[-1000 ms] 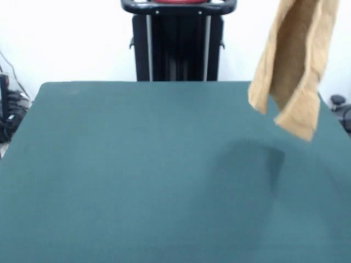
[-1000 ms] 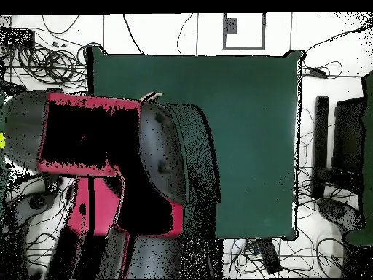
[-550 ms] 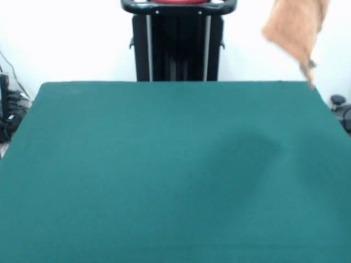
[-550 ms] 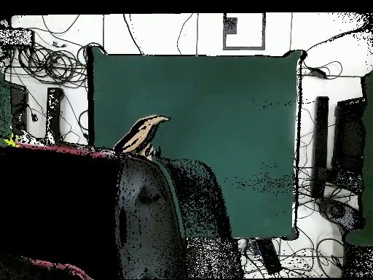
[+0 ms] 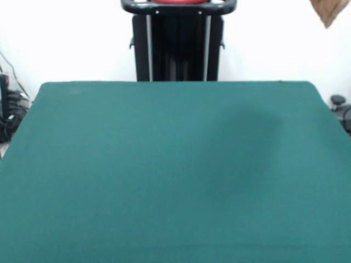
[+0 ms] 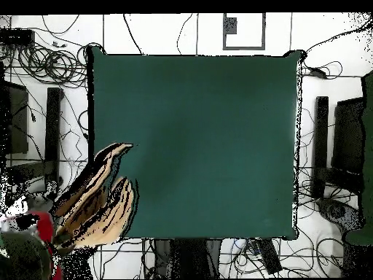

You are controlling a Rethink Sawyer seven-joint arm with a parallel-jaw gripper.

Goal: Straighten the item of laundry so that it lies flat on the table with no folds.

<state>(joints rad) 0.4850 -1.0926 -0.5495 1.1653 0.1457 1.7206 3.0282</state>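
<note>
Front view: the orange-tan terry-cloth towel (image 5: pixel 328 11) is cut off by the top edge, only a small pointed corner shows at upper right, rest out of frame. Gripper isn't visible there. The dark green felt-topped table (image 5: pixel 164 175) is cropped at the bottom and lower sides. Overhead: towel (image 6: pixel 98 204) reads as smeared tan streaks at the table's lower-left corner, shape and folds unreadable; gripper state can't be made out.

Only a red and black part of the robot arm (image 6: pixel 33 240) shows (gripper itself hidden), beside the counter's (image 6: pixel 197 138) corner.
</note>
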